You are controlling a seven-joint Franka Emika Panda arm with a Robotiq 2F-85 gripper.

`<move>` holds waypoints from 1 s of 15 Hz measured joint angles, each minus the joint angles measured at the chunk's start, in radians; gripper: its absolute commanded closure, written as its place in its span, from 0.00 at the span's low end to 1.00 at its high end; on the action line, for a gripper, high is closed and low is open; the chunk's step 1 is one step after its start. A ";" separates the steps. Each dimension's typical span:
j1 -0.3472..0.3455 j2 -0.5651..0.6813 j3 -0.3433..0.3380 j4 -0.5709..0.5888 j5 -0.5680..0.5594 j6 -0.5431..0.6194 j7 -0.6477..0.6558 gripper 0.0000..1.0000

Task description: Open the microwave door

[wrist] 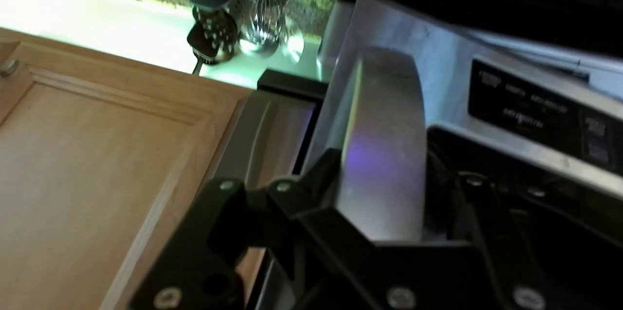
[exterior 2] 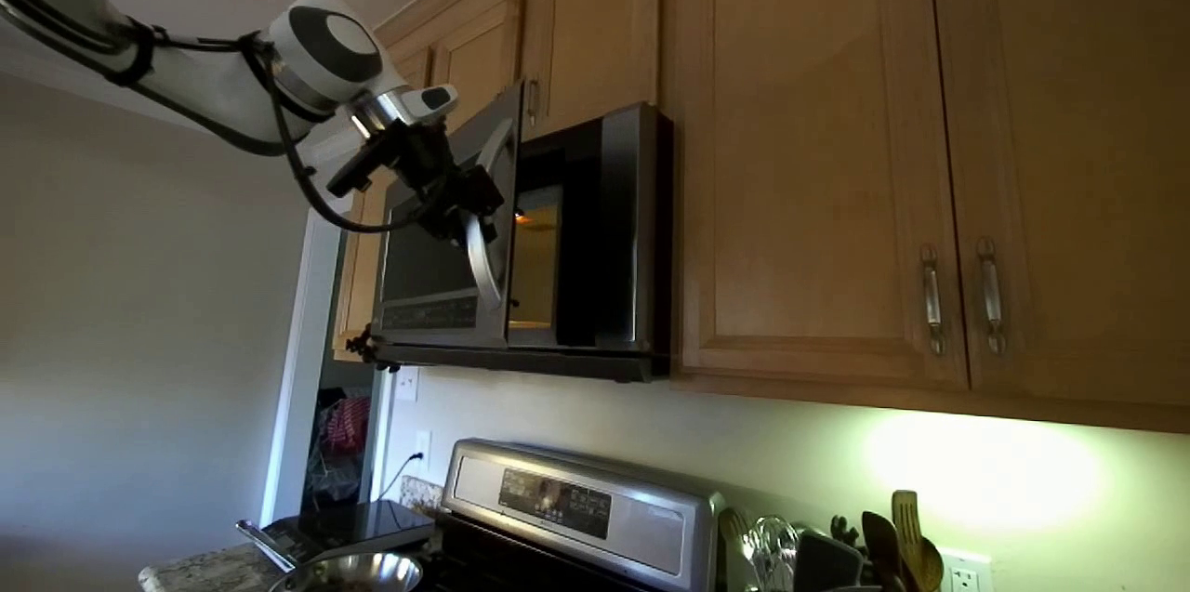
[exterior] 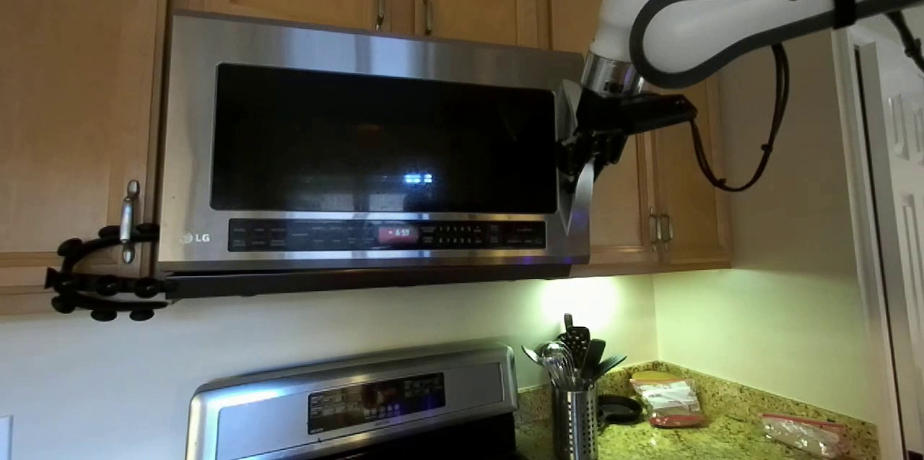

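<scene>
- Clasping the curved steel door handle (wrist: 384,125) in the black Robotiq gripper (wrist: 382,173), with jaws narrowed to its width and fingers (wrist: 323,169) along either side.
- Losing the inner faces of those fingers to shadow in the wrist view; hiding the middle of the handle behind the gripper in both exterior views.
- Cutting off the white Panda arm (exterior: 693,34) at the frame edge in both exterior views.
- Facing the microwave door (exterior: 375,135) broadside above the stove control panel (exterior: 375,402) in an exterior view, leaving the opening and the red clock digits (exterior: 401,233) hard to make out.
- Showing that door ajar from the side in an exterior view, baring a slice of amber-tinted microwave interior (exterior 2: 536,267); catching the gap as a dark slit in the wrist view.
- Cropping the wooden cabinet doors (exterior 2: 818,155) at the top edge in both exterior views.
- Catching a whisk (wrist: 263,13) upside down in the wrist view; adding a steel frying pan (exterior 2: 358,572), cut by the bottom edge, in an exterior view only.
- Glimpsing red cloth (exterior 2: 347,425) through a doorway (exterior 2: 297,388) in an exterior view only, too dim to define.
</scene>
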 measured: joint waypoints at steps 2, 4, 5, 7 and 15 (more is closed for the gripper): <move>0.040 -0.029 0.003 -0.024 0.050 -0.127 -0.031 0.11; 0.064 -0.036 -0.004 -0.041 0.103 -0.229 -0.058 0.02; 0.070 -0.036 -0.009 -0.049 0.126 -0.270 -0.069 0.00; 0.074 -0.037 -0.022 -0.063 0.166 -0.339 -0.090 0.00; 0.074 -0.038 -0.147 -0.148 0.312 -0.405 -0.161 0.00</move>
